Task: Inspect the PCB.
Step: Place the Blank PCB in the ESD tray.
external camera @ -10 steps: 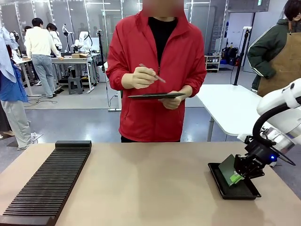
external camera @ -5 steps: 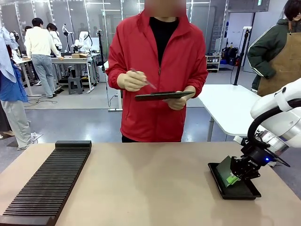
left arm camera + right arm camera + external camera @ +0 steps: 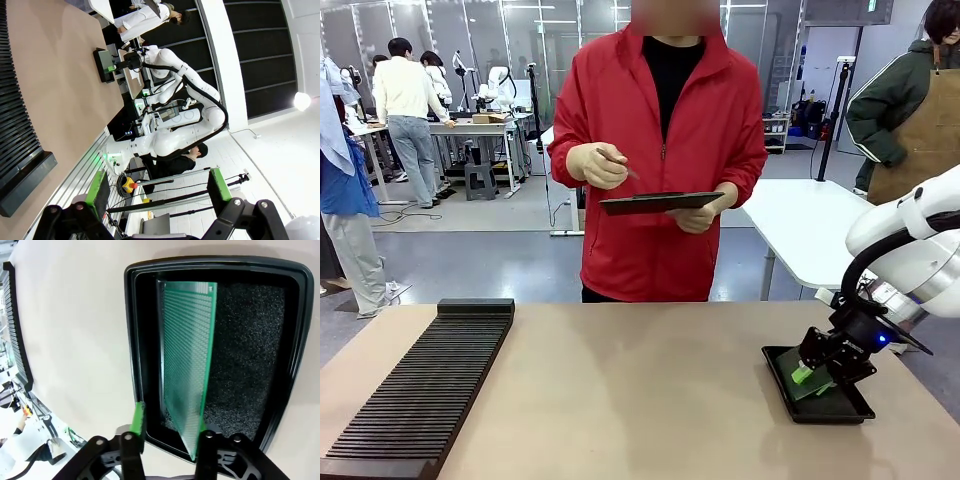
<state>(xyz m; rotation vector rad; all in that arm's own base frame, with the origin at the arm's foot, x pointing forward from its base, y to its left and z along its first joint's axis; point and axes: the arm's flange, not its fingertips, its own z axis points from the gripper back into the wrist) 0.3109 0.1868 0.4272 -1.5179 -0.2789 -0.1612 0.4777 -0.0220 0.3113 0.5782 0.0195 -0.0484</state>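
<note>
The circuit board (image 3: 187, 365) is seen tilted in the black tray (image 3: 135, 330), beside the right hand (image 3: 167, 432), whose fingers are spread wide.

Bright, even indoor light falls from overhead across the room. The tan surface (image 3: 640, 390) is evenly lit, with soft, faint shadows beside the ribbed black rack (image 3: 420, 390) and the black tray (image 3: 817, 385). The front view is sharp except for the blurred face of the person in red. The left wrist view bends strongly at its edges, and a round ceiling lamp (image 3: 302, 101) flares white. The right wrist view is crisp on the PCB (image 3: 187, 360), with its pale corners washed out.
</note>
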